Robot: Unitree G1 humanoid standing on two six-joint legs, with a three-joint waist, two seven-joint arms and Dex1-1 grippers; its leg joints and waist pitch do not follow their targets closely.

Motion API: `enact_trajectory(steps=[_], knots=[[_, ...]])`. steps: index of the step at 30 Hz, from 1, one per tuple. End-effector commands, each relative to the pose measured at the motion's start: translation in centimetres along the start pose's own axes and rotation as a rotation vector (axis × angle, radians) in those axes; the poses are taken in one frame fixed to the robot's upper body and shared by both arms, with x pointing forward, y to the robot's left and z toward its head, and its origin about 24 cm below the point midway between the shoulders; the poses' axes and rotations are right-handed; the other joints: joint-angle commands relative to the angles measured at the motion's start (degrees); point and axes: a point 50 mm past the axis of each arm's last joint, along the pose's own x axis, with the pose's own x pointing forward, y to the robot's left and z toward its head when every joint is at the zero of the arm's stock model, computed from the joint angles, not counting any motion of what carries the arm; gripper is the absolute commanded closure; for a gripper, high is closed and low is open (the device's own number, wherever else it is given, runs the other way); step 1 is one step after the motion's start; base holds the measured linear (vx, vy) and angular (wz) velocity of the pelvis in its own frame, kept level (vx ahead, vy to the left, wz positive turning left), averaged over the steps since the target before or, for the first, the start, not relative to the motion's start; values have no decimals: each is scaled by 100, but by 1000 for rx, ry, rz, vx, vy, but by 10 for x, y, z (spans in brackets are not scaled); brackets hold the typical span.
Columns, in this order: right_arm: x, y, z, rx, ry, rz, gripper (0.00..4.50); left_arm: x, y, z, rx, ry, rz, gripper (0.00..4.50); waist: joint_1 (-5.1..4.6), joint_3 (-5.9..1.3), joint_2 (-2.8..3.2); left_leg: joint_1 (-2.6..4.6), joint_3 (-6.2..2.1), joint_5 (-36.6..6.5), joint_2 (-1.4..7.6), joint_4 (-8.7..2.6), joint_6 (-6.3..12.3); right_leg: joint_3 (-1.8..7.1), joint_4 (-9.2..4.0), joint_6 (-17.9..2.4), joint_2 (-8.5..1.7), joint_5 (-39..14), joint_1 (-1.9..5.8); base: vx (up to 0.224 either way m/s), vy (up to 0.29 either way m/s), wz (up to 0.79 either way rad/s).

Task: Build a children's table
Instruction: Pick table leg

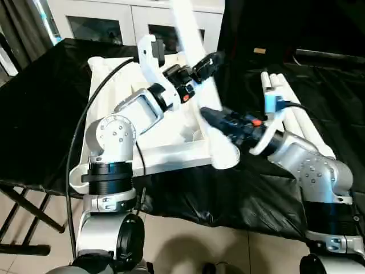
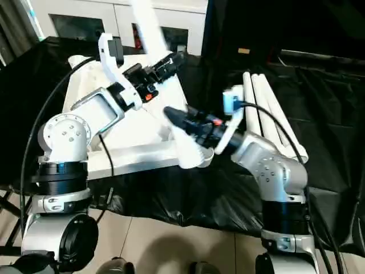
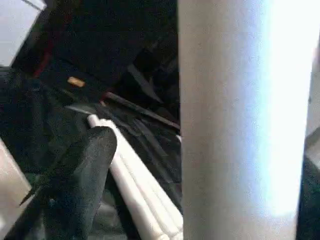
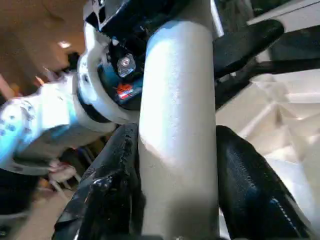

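Fitting a leg (image 1: 197, 68) into the table top (image 1: 171, 149): that looks to be the step in hand. Right pincer (image 4: 177, 185) clamped on the leg near its thick lower end, black fingers (image 4: 250, 195) pressed to both sides of the tube. Left pincer (image 1: 210, 61) spread wide beside the same leg higher up, near the upper middle of the head view, one finger (image 3: 82, 175) standing clear of the tube, so no grip there. Leg slanting from the top centre of the frame down to the middle, its broad foot (image 1: 223, 155) at the near right corner of the top. Top lying ribbed side up on the black-draped bench (image 1: 40, 114), left of centre. Three more legs (image 1: 291, 114) lying together on the bench at upper right, well apart from the top.

Next move, most likely: bringing the leg end squarely over a round corner socket, tilting the tube upright, then pressing down; left pincer probably needed to close on the upper tube and steady it
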Motion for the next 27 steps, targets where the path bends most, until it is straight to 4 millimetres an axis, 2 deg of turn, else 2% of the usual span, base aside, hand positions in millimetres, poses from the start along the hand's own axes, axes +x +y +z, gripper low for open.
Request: enact_trajectory(steps=[1,2,4,8,12,15,18,21,23,27], knots=[[10,5,7,-111,22,-49,266,2,-3,0,15,19,33,39,2,-572,-31,61,-34,-840,90,-411,30,165,-554,-685,-345,-2209,367,0,0,0],[10,5,7,-111,22,-49,266,2,-3,0,15,19,33,39,7,-576,-25,69,-35,-833,93,-411,19,169,-550,-660,-343,-2198,357,0,0,0],[24,9,2,-240,81,-127,266,4,-1,0,9,8,114,66,-17,-570,-26,36,-43,-839,100,-418,-47,166,-539,-649,-344,-2136,366,0,0,0],[43,20,-2,-300,77,-158,266,8,2,2,-14,-45,202,88,-22,-578,-39,53,-38,-889,84,-419,-12,175,-553,-618,-335,-2109,359,0,0,0],[55,26,-1,-356,73,-202,266,11,7,3,-29,-84,276,126,-24,-587,-16,48,-46,-842,92,-432,-19,181,-521,-620,-327,-1792,366,0,0,0],[59,25,2,-367,52,-241,266,12,7,5,-30,-98,292,133,-23,-600,-11,48,-42,-777,94,-427,-7,189,-487,-686,-332,-1534,373,0,0,0],[62,25,4,-379,32,-267,266,11,6,7,-28,-114,309,166,-29,-604,-13,38,-37,-650,95,-423,30,198,-441,-826,-329,-1147,390,0,0,0],[63,27,8,-392,25,-265,266,11,3,6,-25,-107,288,194,-19,-611,-5,51,-30,-600,98,-417,58,205,-425,-888,-331,-1011,395,0,0,0],[64,28,9,-397,24,-266,266,11,3,5,-16,-103,282,212,-22,-610,-28,48,-28,-578,99,-420,75,203,-417,-904,-336,-986,408,0,0,0],[64,29,10,-407,25,-263,266,11,1,3,-11,-102,267,251,-23,-607,-25,50,-21,-578,101,-414,98,210,-420,-917,-340,-985,408,0,0,0]])
